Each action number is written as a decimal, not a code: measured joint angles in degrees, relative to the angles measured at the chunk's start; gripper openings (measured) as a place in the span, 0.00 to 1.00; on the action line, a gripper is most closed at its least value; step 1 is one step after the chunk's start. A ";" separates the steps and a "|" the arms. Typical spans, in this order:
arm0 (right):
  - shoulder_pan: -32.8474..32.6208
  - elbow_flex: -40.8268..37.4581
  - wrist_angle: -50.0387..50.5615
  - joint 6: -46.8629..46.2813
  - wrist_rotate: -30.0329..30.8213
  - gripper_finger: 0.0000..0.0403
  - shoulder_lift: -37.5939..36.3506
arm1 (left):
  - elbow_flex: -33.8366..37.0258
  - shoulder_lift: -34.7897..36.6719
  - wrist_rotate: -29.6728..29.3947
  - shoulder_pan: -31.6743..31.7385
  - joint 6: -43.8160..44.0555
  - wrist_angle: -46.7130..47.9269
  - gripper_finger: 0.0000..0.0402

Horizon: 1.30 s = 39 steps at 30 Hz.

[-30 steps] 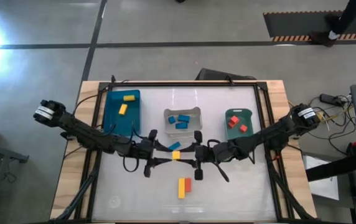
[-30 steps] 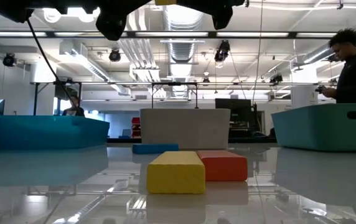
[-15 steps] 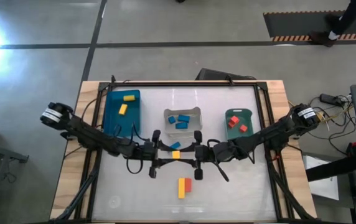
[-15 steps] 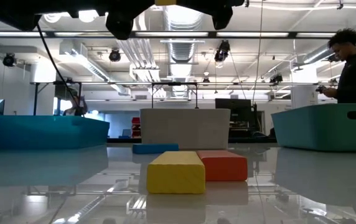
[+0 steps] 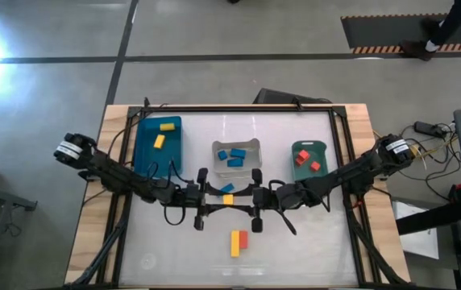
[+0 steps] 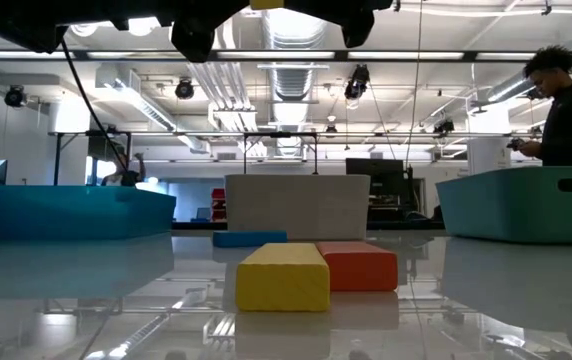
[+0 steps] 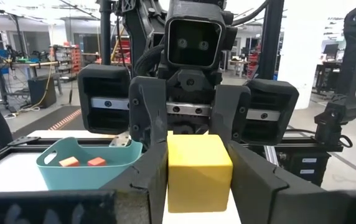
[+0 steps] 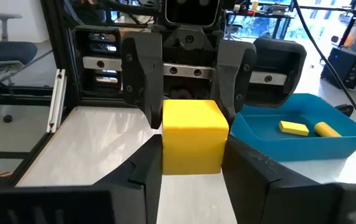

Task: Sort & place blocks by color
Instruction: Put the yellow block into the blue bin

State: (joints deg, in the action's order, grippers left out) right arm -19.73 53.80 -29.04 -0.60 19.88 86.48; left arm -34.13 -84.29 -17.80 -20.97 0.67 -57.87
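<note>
Mid-table, a yellow cube [image 7: 198, 171] is plainly visible from above, pinched from both sides between the left gripper [image 5: 209, 199] and the right gripper [image 5: 247, 199]. It is plain, matte and unmarked. A yellow bar [image 6: 283, 275] and a red block [image 6: 363, 265] lie touching, nearer the front edge.

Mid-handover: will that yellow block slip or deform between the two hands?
Probably rigid: the yellow block keeps crisp square faces between the left hand and right hand. Its smooth flat sides look somewhat slippery, but they give the fingers full contact. It won't roll.
</note>
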 joint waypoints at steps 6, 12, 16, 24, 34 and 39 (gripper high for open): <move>0.00 0.00 0.05 -1.31 -0.77 0.50 0.00 | 0.00 0.02 -0.16 0.00 0.04 -0.04 0.30; 0.02 0.00 2.34 -0.83 -0.53 0.63 -0.92 | 0.00 0.08 -2.27 0.00 0.50 0.39 0.30; 0.07 0.50 9.74 -1.15 -0.30 0.66 -4.24 | 0.00 2.06 -7.84 0.29 2.61 6.67 0.30; 0.02 1.05 23.44 -3.91 2.88 0.63 -13.53 | -2.71 13.23 -18.06 6.81 22.35 47.69 0.30; 0.01 0.90 27.05 -1.60 3.17 0.58 -18.99 | -16.86 17.41 -12.66 28.86 37.93 111.37 0.30; 0.02 0.87 27.11 0.31 3.25 0.59 -18.80 | -19.37 15.74 -3.31 44.20 27.39 118.75 0.30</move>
State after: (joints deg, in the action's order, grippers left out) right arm -19.70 54.68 -1.93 -0.29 23.14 67.67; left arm -53.50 -68.55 -21.12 23.23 28.07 60.88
